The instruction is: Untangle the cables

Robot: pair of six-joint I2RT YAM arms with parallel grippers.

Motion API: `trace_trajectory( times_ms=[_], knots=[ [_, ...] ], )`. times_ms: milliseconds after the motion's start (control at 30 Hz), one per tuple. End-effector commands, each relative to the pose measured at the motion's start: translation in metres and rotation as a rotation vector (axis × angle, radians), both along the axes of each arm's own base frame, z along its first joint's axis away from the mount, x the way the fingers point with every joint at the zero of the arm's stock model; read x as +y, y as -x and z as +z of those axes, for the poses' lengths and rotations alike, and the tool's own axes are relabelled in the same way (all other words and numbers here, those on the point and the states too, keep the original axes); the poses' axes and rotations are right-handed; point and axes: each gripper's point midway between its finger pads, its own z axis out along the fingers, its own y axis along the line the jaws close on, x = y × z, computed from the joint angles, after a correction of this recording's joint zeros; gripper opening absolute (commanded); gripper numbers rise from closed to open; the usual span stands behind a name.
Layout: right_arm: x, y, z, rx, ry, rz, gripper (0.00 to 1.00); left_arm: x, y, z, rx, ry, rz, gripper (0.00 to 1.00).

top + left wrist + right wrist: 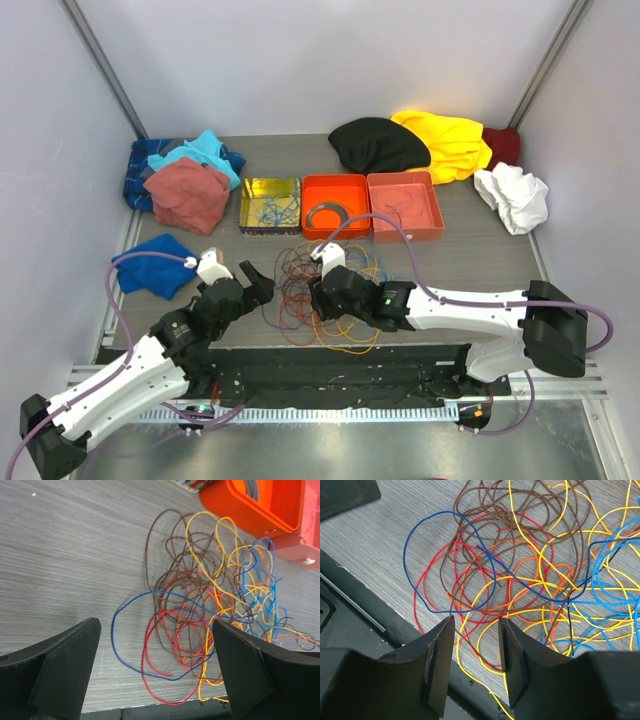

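Observation:
The cables (335,300) lie as a loose tangle of yellow, orange, red, blue and brown wires on the grey table, close to its near edge. My left gripper (258,283) hovers at the tangle's left side and is wide open. In the left wrist view the cables (200,610) spread between and beyond the left gripper (157,650), red and blue loops nearest. My right gripper (318,293) sits over the middle of the tangle. In the right wrist view the right gripper (476,635) is partly open above the cables (530,580); brown and yellow strands pass under the gap, unclamped.
Behind the tangle stand a yellow tin (270,203) holding wires, an orange tray (335,205) with a grey curved strip, and a salmon tray (405,205). Crumpled cloths lie around the back and left (185,190), (440,140), (512,195), (155,265). The table's dark front rail (375,615) runs just below the cables.

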Motion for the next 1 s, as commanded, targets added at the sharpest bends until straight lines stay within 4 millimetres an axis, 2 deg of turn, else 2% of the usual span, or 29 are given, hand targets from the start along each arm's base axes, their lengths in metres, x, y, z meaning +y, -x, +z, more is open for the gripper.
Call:
trace_trajectory(
  times_ms=[0,100,167,300,500,533,767,967],
  knots=[
    [0.008,-0.011,0.029,-0.067,-0.04,-0.027,0.47,-0.004,0.0,-0.003,0.007,0.024,0.0,1.0],
    [0.004,-0.014,0.037,-0.097,-0.03,-0.026,0.48,-0.005,0.001,-0.005,0.01,0.018,-0.008,1.0],
    [0.006,-0.012,0.035,-0.087,-0.017,-0.01,0.48,-0.005,0.0,-0.005,0.007,0.021,-0.009,1.0],
    [0.014,-0.005,0.013,-0.031,0.021,0.032,0.47,-0.007,-0.001,-0.005,0.006,0.026,-0.013,1.0],
    [0.036,0.013,-0.004,0.03,0.012,0.119,0.43,-0.003,0.001,-0.005,0.01,0.015,-0.007,1.0],
    [0.038,0.017,-0.011,0.039,0.039,0.142,0.42,-0.003,0.002,-0.005,0.011,0.016,-0.006,1.0],
    [0.053,0.029,-0.009,0.028,0.028,0.195,0.41,-0.003,0.002,-0.008,0.012,0.024,-0.002,1.0],
    [0.066,0.023,-0.01,0.008,0.013,0.187,0.41,-0.003,0.002,-0.01,0.023,0.017,-0.003,1.0]
  ],
)
